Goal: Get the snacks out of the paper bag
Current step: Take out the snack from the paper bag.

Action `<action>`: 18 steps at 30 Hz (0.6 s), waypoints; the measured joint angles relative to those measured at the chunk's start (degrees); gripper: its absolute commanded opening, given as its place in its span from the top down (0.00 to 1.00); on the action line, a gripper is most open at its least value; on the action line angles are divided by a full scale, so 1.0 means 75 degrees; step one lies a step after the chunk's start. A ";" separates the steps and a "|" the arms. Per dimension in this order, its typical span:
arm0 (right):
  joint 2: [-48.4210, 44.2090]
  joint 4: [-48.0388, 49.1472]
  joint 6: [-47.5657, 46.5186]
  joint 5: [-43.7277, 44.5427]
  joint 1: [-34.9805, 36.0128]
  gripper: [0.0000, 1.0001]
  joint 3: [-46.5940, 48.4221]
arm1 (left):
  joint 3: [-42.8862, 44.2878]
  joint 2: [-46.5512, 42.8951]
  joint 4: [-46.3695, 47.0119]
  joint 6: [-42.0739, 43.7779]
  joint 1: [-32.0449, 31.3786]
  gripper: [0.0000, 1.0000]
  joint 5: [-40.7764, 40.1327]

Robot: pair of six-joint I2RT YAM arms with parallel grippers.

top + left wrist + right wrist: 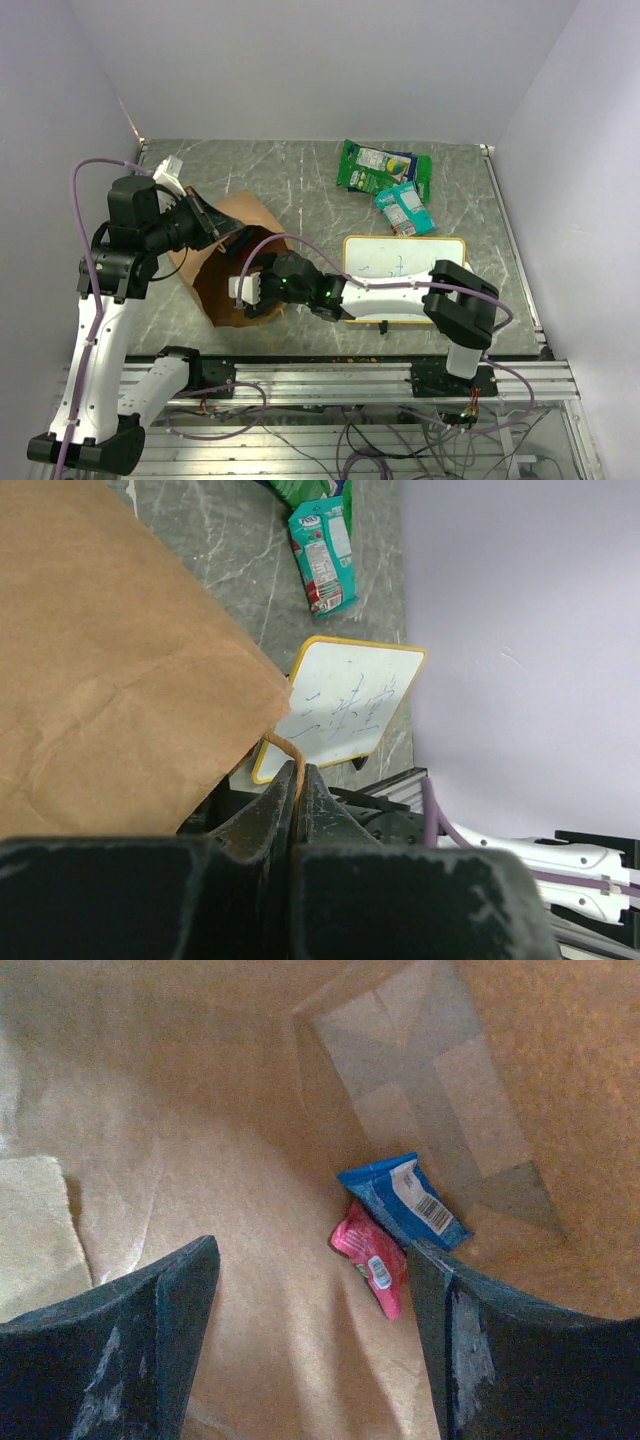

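My left gripper [297,770] has its jaws pinched together on the string handle [285,745], low in the middle of the left wrist view; I judge this holds the paper bag [120,680] steady with its mouth open. My right gripper [312,1260] is inside the bag, jaws wide apart and holding nothing. Beyond them, right of centre, a pink-red packet [372,1265] lies touching a blue packet [400,1200] by the bottom fold, not yet taken out. Farther off, upper right in the top view, a green bag [380,168] and a teal pouch [405,208] lie on the table [300,180] past the whiteboard [400,260]
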 measured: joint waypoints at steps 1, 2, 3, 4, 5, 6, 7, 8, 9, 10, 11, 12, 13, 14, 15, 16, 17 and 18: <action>0.0105 0.0111 0.0032 0.0050 0.0000 0.23 0.0000 | 0.0000 -0.0017 0.0032 0.0000 0.0000 0.93 0.0006; 0.0204 0.0187 0.0047 0.0137 0.0000 0.22 0.0000 | 0.0000 -0.0020 0.0044 0.0000 0.0000 0.93 0.0006; 0.0291 0.0239 0.0061 0.0210 0.0000 0.22 0.0000 | 0.0000 -0.0020 0.0050 0.0003 0.0000 0.93 0.0006; 0.0402 0.0300 0.0076 0.0286 -0.0006 0.22 0.0006 | 0.0000 -0.0020 0.0050 0.0003 0.0000 0.93 0.0003; 0.0513 0.0332 0.0093 0.0332 -0.0020 0.22 0.0029 | 0.0000 -0.0020 0.0050 0.0003 0.0000 0.93 0.0003; 0.0667 0.0338 0.0096 0.0356 -0.0061 0.22 0.0090 | 0.0000 -0.0020 0.0052 0.0006 0.0000 0.93 0.0006; 0.0778 0.0326 0.0087 0.0373 -0.0096 0.23 0.0157 | 0.0000 -0.0020 0.0052 0.0015 0.0000 0.93 0.0015; 0.0930 0.0259 0.0061 0.0428 -0.0134 0.23 0.0289 | 0.0000 -0.0017 0.0052 0.0035 0.0000 0.93 0.0029; 0.1110 0.0175 0.0041 0.0513 -0.0175 0.24 0.0495 | 0.0000 -0.0012 0.0052 0.0050 0.0000 0.93 0.0058; 0.1294 0.0090 0.0032 0.0589 -0.0210 0.25 0.0734 | 0.0000 0.0006 0.0052 0.0070 0.0000 0.93 0.0093; 0.1445 0.0032 0.0035 0.0667 -0.0242 0.26 0.0930 | 0.0000 0.0017 0.0055 0.0082 0.0000 0.93 0.0119; 0.1652 -0.0044 0.0050 0.0758 -0.0280 0.28 0.1221 | -0.0003 0.0047 0.0073 0.0090 0.0000 0.93 0.0166; 0.1865 -0.0064 0.0079 0.0857 -0.0315 0.29 0.1483 | -0.0009 0.0070 0.0111 0.0087 0.0000 0.93 0.0216; 0.2014 -0.0082 0.0111 0.0968 -0.0344 0.30 0.1667 | -0.0038 0.0082 0.0187 0.0082 0.0003 0.93 0.0268; 0.2186 -0.0099 0.0166 0.1113 -0.0373 0.32 0.1856 | -0.0079 0.0093 0.0262 0.0052 0.0000 0.93 0.0329; 0.2337 -0.0099 0.0207 0.1250 -0.0402 0.35 0.2005 | -0.0105 0.0102 0.0312 0.0035 0.0000 0.93 0.0364; 0.2480 -0.0105 0.0251 0.1399 -0.0434 0.36 0.2139 | -0.0114 0.0111 0.0341 0.0032 0.0000 0.93 0.0382; 0.2608 -0.0114 0.0306 0.1550 -0.0466 0.37 0.2247 | -0.0114 0.0122 0.0358 0.0035 0.0003 0.93 0.0399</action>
